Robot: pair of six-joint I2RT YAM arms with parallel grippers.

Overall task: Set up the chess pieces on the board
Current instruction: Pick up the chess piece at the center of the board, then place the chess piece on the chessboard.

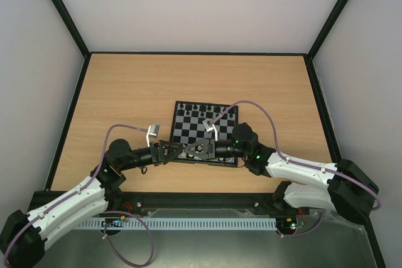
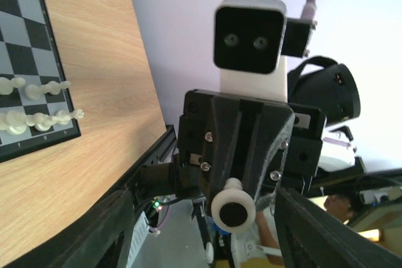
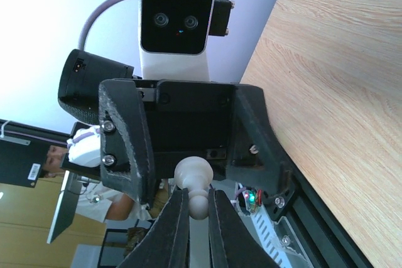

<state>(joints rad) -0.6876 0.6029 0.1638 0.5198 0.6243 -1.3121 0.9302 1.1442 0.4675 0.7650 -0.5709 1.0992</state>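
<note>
The table (image 1: 125,92) had a light wooden top with a black frame around it. Directly on it lay the board (image 1: 182,133), flat, near the front edge and a little right of the middle.

table (image 1: 125,92): wood-grain, matt | board (image 1: 188,131): smooth checks | pawn (image 3: 195,183): smooth cream plastic

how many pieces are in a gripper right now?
1. A white pawn is clamped in the right gripper, over the board's near edge. The left gripper faces it, open and empty.
</note>
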